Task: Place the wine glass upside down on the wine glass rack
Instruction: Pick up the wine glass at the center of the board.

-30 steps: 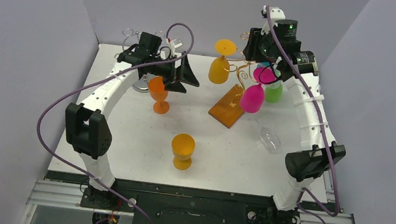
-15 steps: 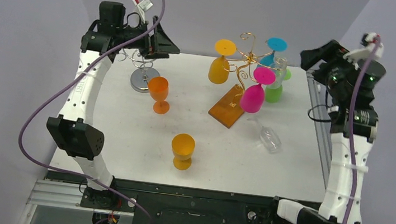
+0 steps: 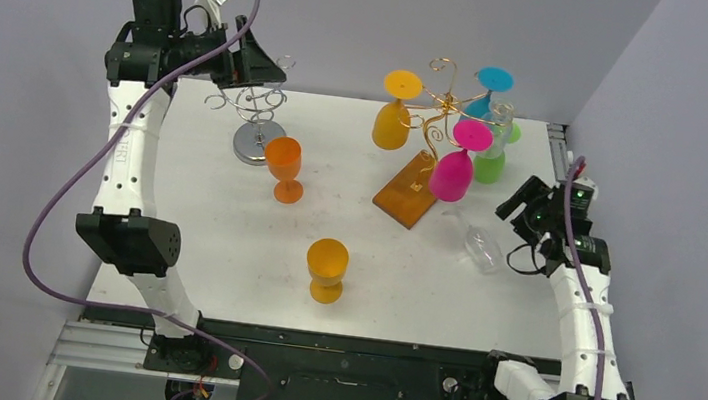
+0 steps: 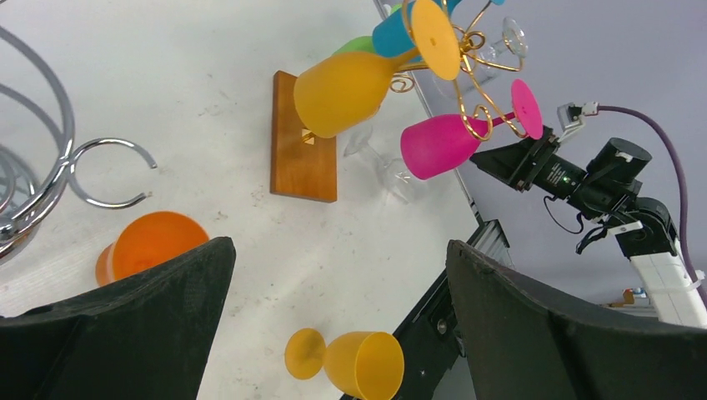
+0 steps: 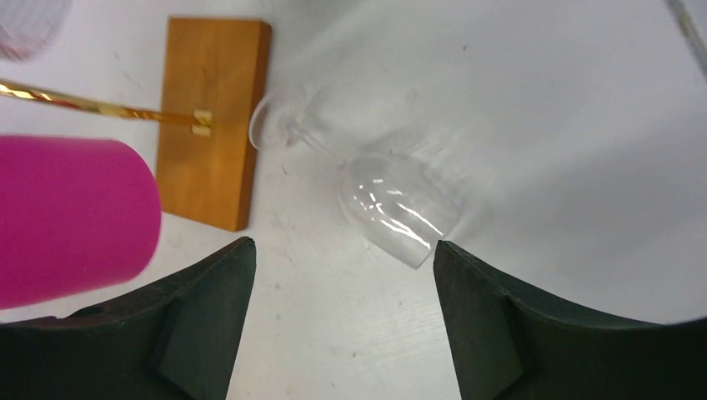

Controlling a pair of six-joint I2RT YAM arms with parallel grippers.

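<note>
A clear wine glass [image 3: 483, 247] lies on its side on the white table, right of the wooden base [image 3: 405, 202] of the gold rack [image 3: 444, 105]. It shows in the right wrist view [image 5: 398, 207]. The rack holds yellow [image 3: 392, 124], pink [image 3: 452, 171], teal and green glasses upside down. My right gripper [image 3: 522, 205] is open and empty, just right of and above the clear glass. My left gripper [image 3: 257, 61] is open and empty, high at the back left above the silver rack [image 3: 258, 109]. An orange glass [image 3: 283, 166] and a yellow glass [image 3: 326, 268] stand upright on the table.
The silver rack has a round base [image 3: 258, 142] at the back left. The pink glass [image 5: 71, 212] hangs close to the left of my right gripper in its wrist view. Grey walls close in the table on three sides.
My right arm has swung from the rack at the back down to the table's right side, near the clear glass. My left arm has lifted and pulled back to the far left corner.
</note>
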